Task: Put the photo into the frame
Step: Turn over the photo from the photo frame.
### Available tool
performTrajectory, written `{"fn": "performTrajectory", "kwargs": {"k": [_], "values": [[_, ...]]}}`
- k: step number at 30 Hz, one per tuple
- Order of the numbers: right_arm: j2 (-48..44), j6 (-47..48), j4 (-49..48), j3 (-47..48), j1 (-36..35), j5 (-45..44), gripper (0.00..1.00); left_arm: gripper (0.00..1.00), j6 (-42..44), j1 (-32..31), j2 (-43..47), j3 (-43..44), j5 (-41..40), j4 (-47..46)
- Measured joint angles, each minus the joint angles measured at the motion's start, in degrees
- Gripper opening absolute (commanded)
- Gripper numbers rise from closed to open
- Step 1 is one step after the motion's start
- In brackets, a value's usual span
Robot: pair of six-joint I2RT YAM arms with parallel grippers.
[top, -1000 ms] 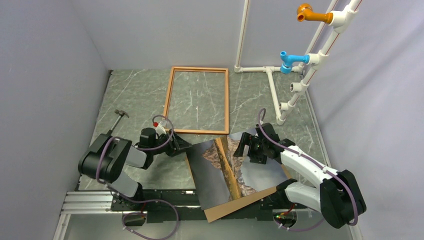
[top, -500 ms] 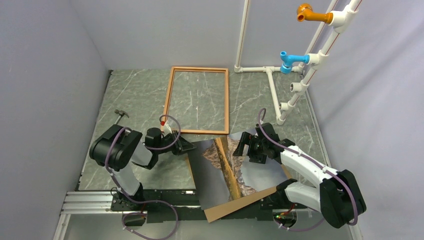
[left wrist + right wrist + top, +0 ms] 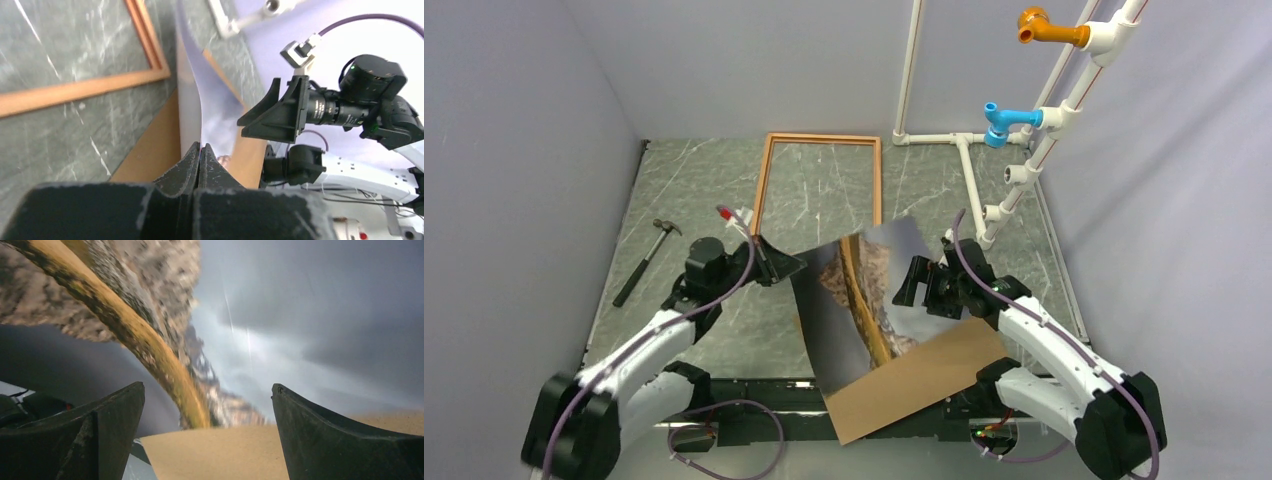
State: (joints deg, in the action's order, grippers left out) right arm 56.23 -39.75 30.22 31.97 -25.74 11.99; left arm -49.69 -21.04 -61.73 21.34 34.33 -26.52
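The photo (image 3: 864,290), a mountain-and-lake print, stands tilted up off the brown backing board (image 3: 914,385). My left gripper (image 3: 790,268) is shut on the photo's left edge. In the left wrist view the print (image 3: 189,100) runs edge-on out of the pinched fingertips (image 3: 200,148). The frame (image 3: 762,190), of reddish-brown moulding, lies flat behind the photo and shows again in the left wrist view (image 3: 75,90). My right gripper (image 3: 912,285) hangs open at the photo's right side. Between its fingers (image 3: 115,415) I see the picture face (image 3: 300,315) and the board (image 3: 225,450), with nothing gripped.
A hammer (image 3: 646,258) lies at the left of the marbled table. A white pipe rack (image 3: 972,185) with a blue fitting (image 3: 999,122) and an orange one (image 3: 1034,25) stands at the back right. Grey walls close in both sides.
My left gripper shut on the photo's left edge and raised it away from the backing board, uncovering more of the board. The left arm rose. The right gripper stayed open.
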Motion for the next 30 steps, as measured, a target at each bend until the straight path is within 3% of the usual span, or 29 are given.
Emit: {"fn": "performTrajectory", "kwargs": {"k": [7,13,20,30], "values": [[-3.5,1.03,1.22,4.98,0.0,0.37,1.0,0.0,7.39,-0.07,25.86,11.61,-15.13,28.44],[-3.58,0.94,1.42,5.49,0.0,2.16,1.0,0.0,14.71,-0.2,35.8,23.82,-20.72,41.77],[-4.37,0.7,1.46,5.9,0.0,3.37,1.0,0.0,19.45,-2.95,31.8,28.61,-16.04,45.4],[-6.86,-0.61,1.25,6.25,0.81,5.14,1.0,0.05,24.79,-23.41,13.88,29.35,-16.98,44.48]]}}
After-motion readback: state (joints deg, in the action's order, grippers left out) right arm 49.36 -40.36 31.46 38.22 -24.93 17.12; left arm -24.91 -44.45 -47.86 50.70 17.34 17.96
